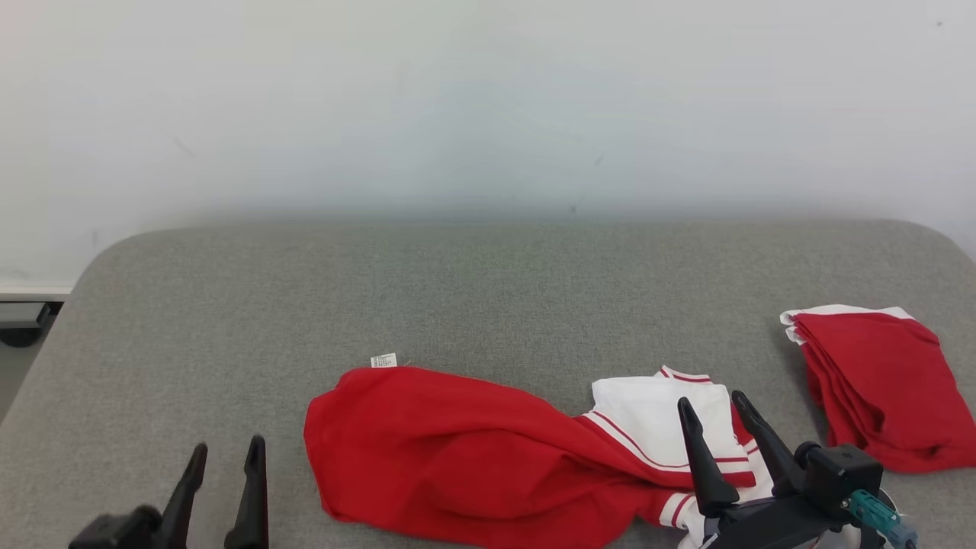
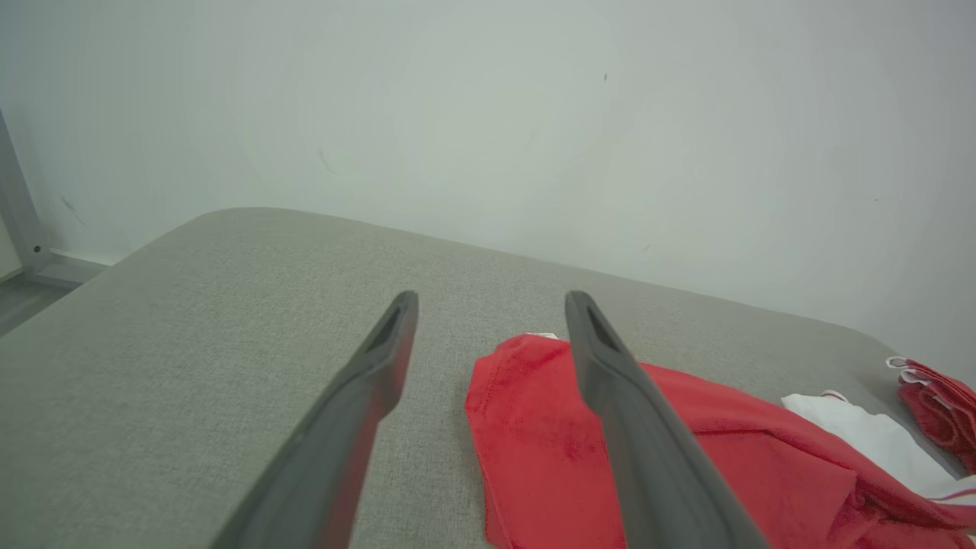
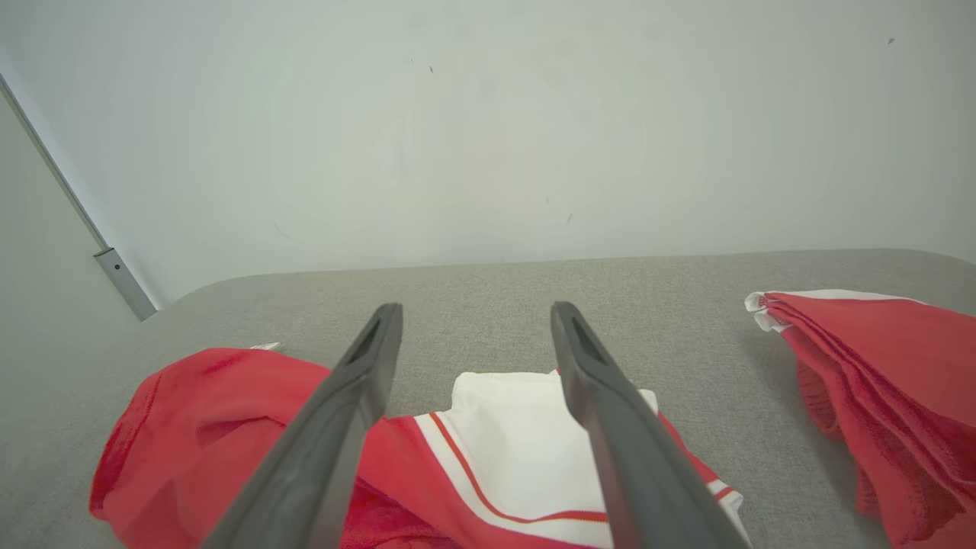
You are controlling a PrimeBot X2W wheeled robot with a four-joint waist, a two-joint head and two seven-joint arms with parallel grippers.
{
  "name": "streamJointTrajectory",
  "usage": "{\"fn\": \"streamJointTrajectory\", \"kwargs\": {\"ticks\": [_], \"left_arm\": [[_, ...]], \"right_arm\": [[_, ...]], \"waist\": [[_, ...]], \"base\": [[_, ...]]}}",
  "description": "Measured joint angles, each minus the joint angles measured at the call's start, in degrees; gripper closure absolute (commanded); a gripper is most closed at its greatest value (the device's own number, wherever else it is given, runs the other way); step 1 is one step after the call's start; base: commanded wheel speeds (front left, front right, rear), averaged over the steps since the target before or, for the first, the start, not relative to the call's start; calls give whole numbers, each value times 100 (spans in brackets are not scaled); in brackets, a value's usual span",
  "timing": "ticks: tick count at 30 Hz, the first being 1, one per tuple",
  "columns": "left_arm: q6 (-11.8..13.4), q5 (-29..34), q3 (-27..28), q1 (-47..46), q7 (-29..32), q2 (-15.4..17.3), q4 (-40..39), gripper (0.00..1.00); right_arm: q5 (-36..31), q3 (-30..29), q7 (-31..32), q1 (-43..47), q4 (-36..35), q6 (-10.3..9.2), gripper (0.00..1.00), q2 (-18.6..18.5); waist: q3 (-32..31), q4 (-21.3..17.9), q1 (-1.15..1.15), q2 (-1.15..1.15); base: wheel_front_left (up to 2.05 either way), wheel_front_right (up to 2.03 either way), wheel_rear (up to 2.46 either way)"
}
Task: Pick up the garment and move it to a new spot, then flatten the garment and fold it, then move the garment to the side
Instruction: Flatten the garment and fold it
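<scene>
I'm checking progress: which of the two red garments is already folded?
The red garment at the far right: it sits in neat stacked layers. The red-and-white garment in the middle lies crumpled and spread out.

The grey surface (image 1: 457, 290), perhaps a bed, bears a crumpled garment (image 1: 457, 450) and a folded red cloth (image 1: 884, 389).

A plain test room or lab set-up is suggested rather than a home. A broad table (image 1: 488, 290), padded in grey fabric and rounded at its far corners, is set against a bare white wall (image 1: 488, 91) marked by a few small scuffs. At the far left a grey metal upright (image 2: 19, 213) and a pale skirting board (image 1: 34, 290) are seen by a strip of grey floor (image 1: 9, 381). A crumpled red and white garment (image 1: 457, 450) is laid near the front, and a folded red garment (image 1: 884, 381) at the right.
</scene>
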Motion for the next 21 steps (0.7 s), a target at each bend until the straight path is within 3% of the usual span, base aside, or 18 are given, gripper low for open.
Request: {"fn": "streamJointTrajectory", "kwargs": {"ticks": [3,13,21], "left_arm": [[0,2,132,411,-7,-31,-111,0],[0,27,304,890,137,313,-374,0],[0,84,311,1011,248,325,-597,0]], "right_arm": [[1,-33,-23,12,34,-27,0,44],[174,-419,-26,131,187,-162,0,146],[213,-569,-29,251,220,-186,0,121]], "waist": [[-93,73,0,0],[-93,-8,1,1],[-79,-58,1,1]], "base": [[0,0,0],[0,0,0],[0,0,0]]}}
